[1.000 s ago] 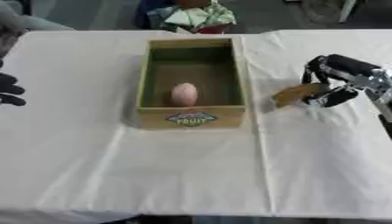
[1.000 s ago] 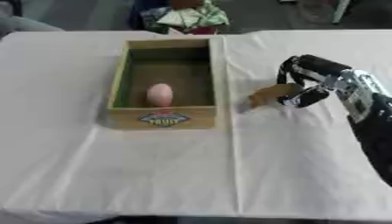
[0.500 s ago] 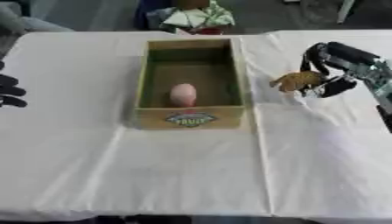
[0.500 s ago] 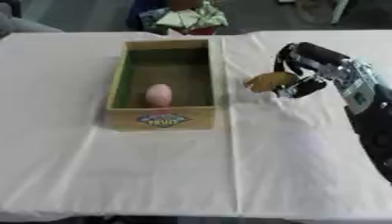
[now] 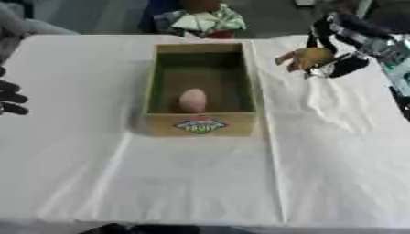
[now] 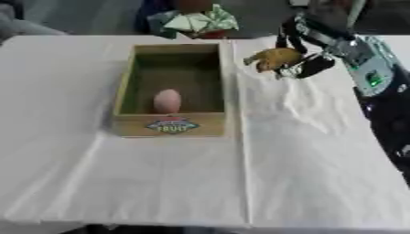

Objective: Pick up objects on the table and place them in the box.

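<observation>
I see a creased white tablecloth (image 5: 200,183) under a wooden box (image 5: 158,87) holding a smooth pink egg-shaped object (image 5: 192,100). My right hand (image 6: 308,55) pinches a lumpy brown object (image 6: 275,58); my left hand (image 5: 11,97) rests with fingers relaxed.

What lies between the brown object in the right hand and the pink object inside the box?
Only the box's right wall and a strip of bare white tablecloth separate the brown object, held by the right hand, from the pink object; the right eye view shows it.

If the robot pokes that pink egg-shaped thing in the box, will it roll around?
Probably a little. The pink egg-shaped thing looks smooth and rounded, so a push would likely make it wobble or roll. It lies near the front wall of the box, which would likely stop it. Whether it is fragile cannot be told.
</observation>
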Robot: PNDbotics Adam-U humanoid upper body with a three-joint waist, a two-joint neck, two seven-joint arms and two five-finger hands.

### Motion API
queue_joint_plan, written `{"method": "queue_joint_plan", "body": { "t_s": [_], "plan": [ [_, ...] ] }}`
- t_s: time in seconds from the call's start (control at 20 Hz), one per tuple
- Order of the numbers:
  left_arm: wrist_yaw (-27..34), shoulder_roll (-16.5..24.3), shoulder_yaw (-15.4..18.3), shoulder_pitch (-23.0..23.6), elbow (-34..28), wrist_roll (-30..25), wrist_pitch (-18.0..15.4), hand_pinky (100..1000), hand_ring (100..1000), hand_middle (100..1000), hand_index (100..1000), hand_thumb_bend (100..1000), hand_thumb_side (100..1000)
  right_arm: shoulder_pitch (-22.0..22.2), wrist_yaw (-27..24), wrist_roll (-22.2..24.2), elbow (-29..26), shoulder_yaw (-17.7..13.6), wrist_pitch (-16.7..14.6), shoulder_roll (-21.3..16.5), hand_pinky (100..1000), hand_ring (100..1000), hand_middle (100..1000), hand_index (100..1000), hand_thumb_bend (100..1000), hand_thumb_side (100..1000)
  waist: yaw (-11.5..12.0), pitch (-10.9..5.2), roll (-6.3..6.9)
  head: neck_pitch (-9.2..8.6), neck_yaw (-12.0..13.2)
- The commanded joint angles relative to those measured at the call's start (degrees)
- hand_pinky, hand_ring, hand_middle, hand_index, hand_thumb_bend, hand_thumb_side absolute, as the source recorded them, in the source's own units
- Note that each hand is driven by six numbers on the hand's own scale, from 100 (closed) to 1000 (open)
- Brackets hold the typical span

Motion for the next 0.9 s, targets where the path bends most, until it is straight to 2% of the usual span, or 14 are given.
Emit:
{"method": "queue_joint_plan", "body": {
  "t_s": [0.05, 0.2, 0.25, 0.3, 0.55, 0.9],
  "plan": [
    [-0.15, 0.96, 0.11, -0.35, -0.67, -0.45, -0.10, 531, 580, 560, 780, 180, 845, -3.48, -1.83, 2.37, -1.38, 0.32, -0.60, 0.56, 279, 214, 403, 511, 307, 138, 0.50, -0.92, -0.21, 0.28, -0.49],
    [-0.03, 0.86, -0.20, -0.64, -0.82, -0.93, -0.18, 531, 581, 560, 780, 182, 843, -6.05, -1.09, 3.33, 0.01, 0.36, -0.68, 2.71, 276, 212, 401, 511, 323, 133, 1.47, -0.86, -0.41, 0.28, -1.09],
    [0.02, 0.84, -0.30, -0.75, -0.89, -1.09, -0.21, 532, 581, 560, 780, 182, 843, -6.79, -0.67, 3.40, 0.58, 0.26, -0.66, 3.44, 275, 212, 401, 510, 279, 159, 1.82, -0.83, -0.44, 0.28, -1.34],
    [0.10, 0.83, -0.40, -0.85, -0.95, -1.24, -0.25, 532, 581, 560, 781, 181, 843, -7.42, -0.21, 3.37, 1.16, 0.14, -0.57, 4.11, 275, 212, 400, 509, 329, 128, 2.12, -0.80, -0.45, 0.28, -1.55],
    [0.58, 0.49, -1.15, -1.77, -1.16, -2.23, -0.36, 531, 582, 561, 781, 183, 841, -10.24, 3.27, 2.81, 4.23, -0.17, 0.17, 8.27, 285, 223, 406, 516, 344, 126, 4.12, -0.43, -0.41, 0.28, -3.28],
    [1.28, -0.20, -2.06, -3.19, -1.28, -3.41, -0.34, 529, 582, 561, 778, 184, 840, -11.47, 9.84, 0.60, 9.99, -1.92, 1.73, 13.08, 297, 237, 415, 522, 334, 147, 7.06, 0.30, -0.27, -0.17, -5.49]
  ]
}}
